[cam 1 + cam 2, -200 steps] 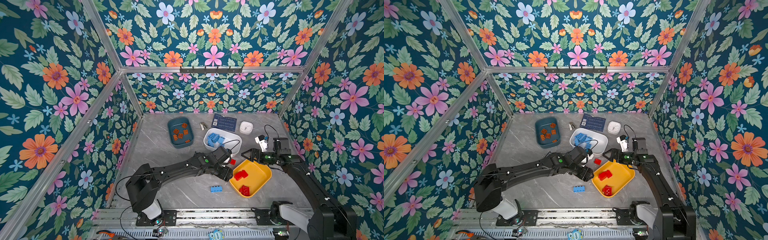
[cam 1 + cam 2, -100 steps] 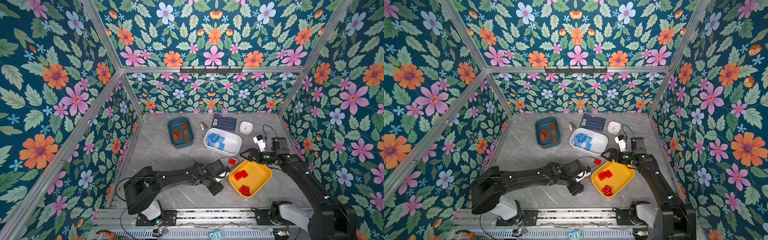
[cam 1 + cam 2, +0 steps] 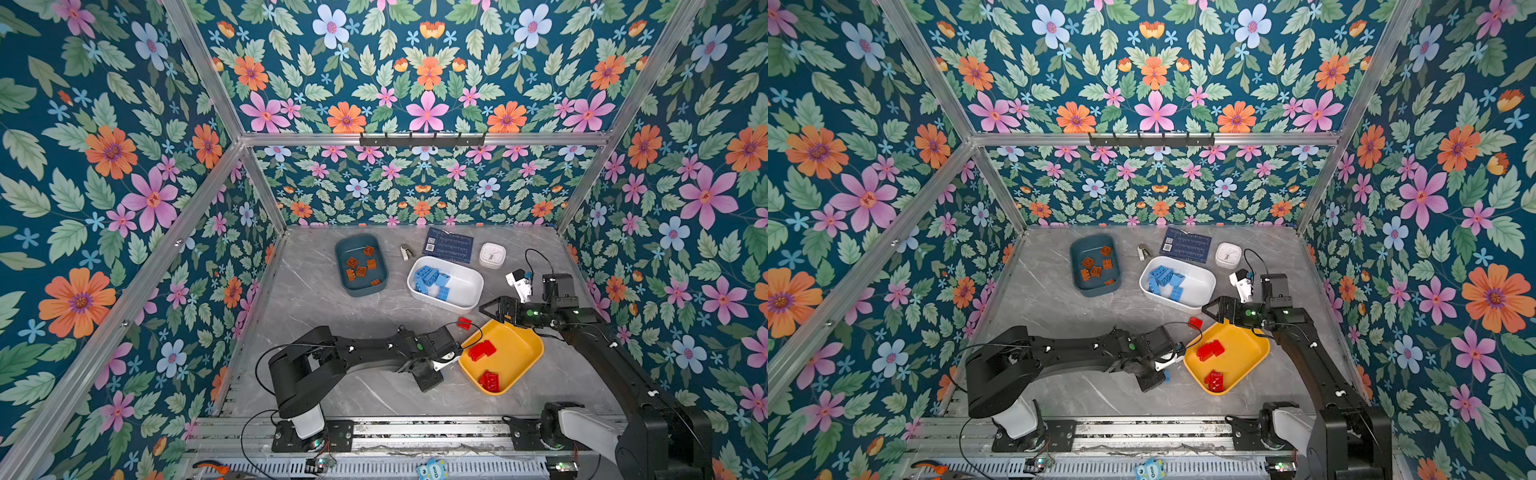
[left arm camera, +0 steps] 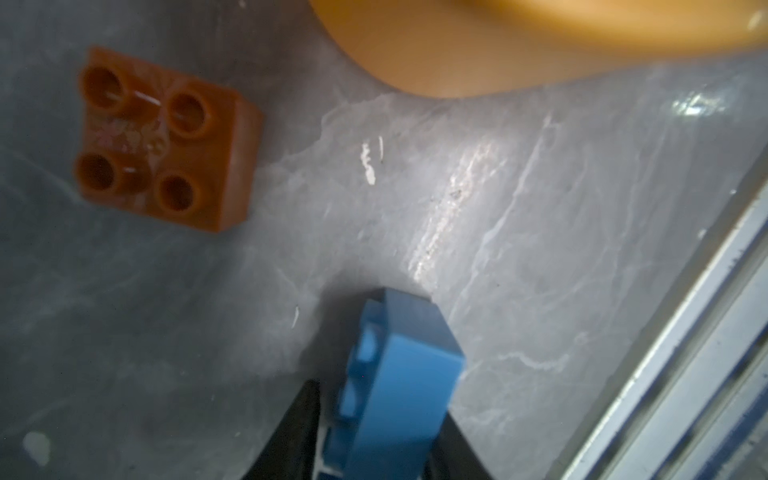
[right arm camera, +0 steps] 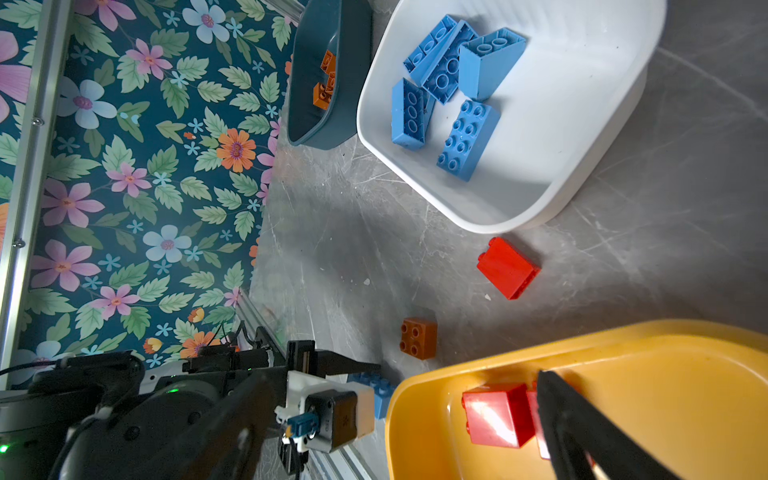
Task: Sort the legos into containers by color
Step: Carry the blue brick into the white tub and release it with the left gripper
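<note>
Beside blue brick (image 4: 399, 395): orange brick (image 4: 166, 141), yellow tub (image 4: 498, 41).

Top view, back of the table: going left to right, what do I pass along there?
Dark teal rounded plastic tub → small pale stapler-like object → flat dark blue card → small white square clock. The white rectangular plastic tub lies nearer and overlaps the card, so it is left out.
</note>
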Robot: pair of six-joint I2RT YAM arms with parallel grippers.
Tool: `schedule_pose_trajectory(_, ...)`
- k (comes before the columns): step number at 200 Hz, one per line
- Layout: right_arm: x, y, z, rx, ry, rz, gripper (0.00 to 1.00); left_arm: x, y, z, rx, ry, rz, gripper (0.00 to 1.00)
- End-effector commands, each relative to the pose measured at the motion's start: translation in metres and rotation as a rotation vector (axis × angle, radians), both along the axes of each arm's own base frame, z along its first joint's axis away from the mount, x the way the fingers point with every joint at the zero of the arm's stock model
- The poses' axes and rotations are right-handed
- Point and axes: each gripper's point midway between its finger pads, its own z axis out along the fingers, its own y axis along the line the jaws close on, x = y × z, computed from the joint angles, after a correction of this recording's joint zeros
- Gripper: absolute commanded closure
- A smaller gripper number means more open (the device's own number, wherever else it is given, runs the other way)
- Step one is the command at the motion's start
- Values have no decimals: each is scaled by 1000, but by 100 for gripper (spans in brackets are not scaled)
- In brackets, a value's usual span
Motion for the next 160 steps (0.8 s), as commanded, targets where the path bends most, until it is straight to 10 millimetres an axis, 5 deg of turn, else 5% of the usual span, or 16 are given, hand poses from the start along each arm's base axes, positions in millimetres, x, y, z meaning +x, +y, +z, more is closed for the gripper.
schedule_pose_trajectory(1,3,-1,2,-10,-16,1,1,5,1,5,6,-28,-7,74)
schedule_pose_trajectory(27,5,-1,2,-11,-18,1,1,8,-1,18,-12,-48,4,83)
schedule_pose_trajectory(71,10,0,6,-2,-27,3,1,34,-1,53,-40,-136,47,82)
schedule_pose_trajectory(160,16,1,16,4,-58,-6,1,196,-21,127,-231,-380,298,81)
